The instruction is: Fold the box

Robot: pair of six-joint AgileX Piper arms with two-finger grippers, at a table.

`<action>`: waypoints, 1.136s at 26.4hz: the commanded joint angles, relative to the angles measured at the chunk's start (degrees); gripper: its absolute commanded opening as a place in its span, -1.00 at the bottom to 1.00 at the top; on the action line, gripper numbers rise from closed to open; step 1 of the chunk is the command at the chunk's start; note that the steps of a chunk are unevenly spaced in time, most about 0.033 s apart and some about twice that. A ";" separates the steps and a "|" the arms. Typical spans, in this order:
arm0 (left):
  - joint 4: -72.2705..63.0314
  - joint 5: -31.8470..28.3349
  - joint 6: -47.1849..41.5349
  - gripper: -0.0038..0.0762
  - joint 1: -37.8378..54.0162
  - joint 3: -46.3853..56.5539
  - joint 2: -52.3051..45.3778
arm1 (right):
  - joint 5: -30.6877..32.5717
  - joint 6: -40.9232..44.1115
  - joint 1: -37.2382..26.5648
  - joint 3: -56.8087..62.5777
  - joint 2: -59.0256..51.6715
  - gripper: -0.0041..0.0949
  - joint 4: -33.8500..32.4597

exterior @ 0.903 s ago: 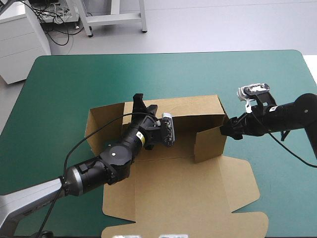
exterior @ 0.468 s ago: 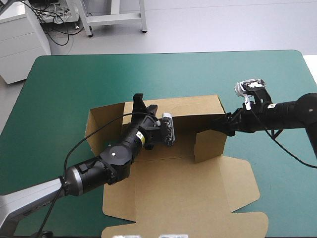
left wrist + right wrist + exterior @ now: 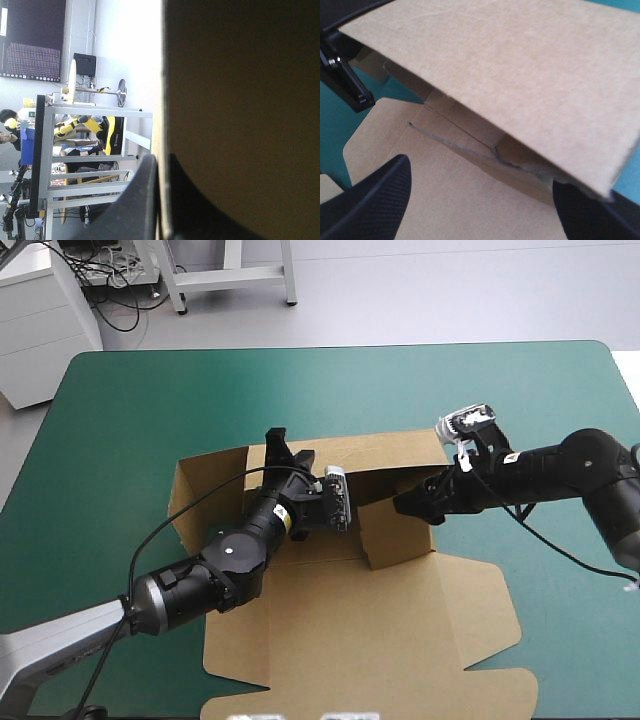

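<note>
Left hand: the left hand [image 3: 283,452] pinches the top edge of the box's raised back wall [image 3: 385,455]; in its wrist view the black fingers are all but closed, with the thin board edge between them.
Right hand: the right hand [image 3: 408,503] is spread, its fingers well apart, with its tip against the raised right end of the box.
Box: the brown box [image 3: 380,630] lies at the middle of the bench [image 3: 130,410]; its back wall and both short end flaps [image 3: 400,530] stand up, the rest lies flat.
Open room: bare teal-green cover is wide beyond the back wall, toward the far edge, and on both sides. The flat sheet's near end reaches the bench's near edge.
Change: the right hand has moved in toward the box's middle. The right end flap and right corner have shifted inward with it. The left hand keeps its place.
Axis: the raised wall runs along the far edge; the sheet's long axis runs far to near.
</note>
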 commanded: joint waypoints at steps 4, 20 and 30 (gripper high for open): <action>0.49 -0.17 -1.23 -0.98 -0.35 -1.23 -1.77 | 1.63 -0.38 3.95 -1.50 -0.52 0.17 6.16; 0.49 -0.17 -1.23 -0.98 -0.35 -1.23 -1.77 | 1.76 -1.02 3.97 -1.50 -0.52 -0.96 4.27; 0.49 -0.17 -1.65 -0.98 -0.35 -1.23 -1.77 | 6.64 -0.77 3.97 -4.28 -0.75 -0.96 2.22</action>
